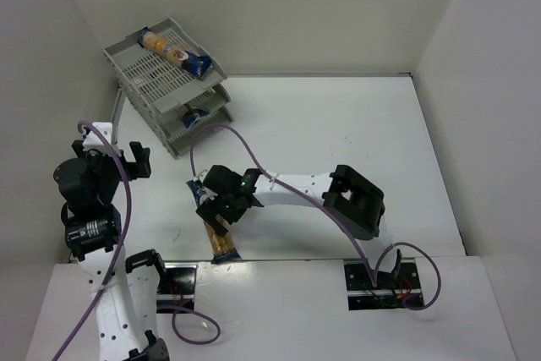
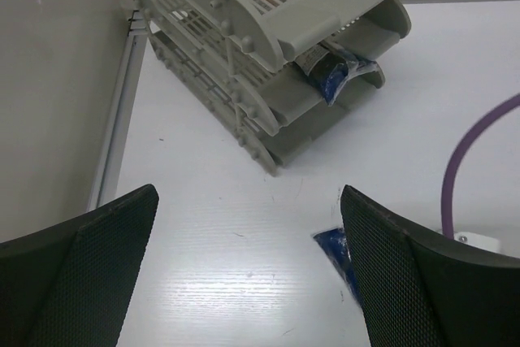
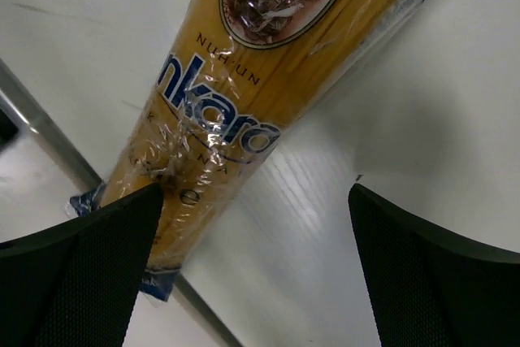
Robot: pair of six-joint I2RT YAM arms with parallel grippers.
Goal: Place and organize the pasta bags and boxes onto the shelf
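The grey three-tier shelf (image 1: 161, 82) stands at the far left; it also shows in the left wrist view (image 2: 268, 30). One yellow pasta packet (image 1: 173, 50) lies on its top tray. A second packet's dark blue end (image 1: 194, 116) sticks out of a lower tray, also seen from the left wrist (image 2: 337, 75). The third packet (image 1: 221, 243) lies on the table near the front edge, large in the right wrist view (image 3: 244, 79). My right gripper (image 1: 223, 209) hovers open over it (image 3: 256, 274), the packet lying by the left finger. My left gripper (image 1: 114, 154) is open and empty (image 2: 248, 274), facing the shelf.
White walls close in the table at the left, back and right. A purple cable (image 1: 228, 137) loops over the table between shelf and right arm. The table's metal front edge (image 3: 49, 144) runs under the packet's near end.
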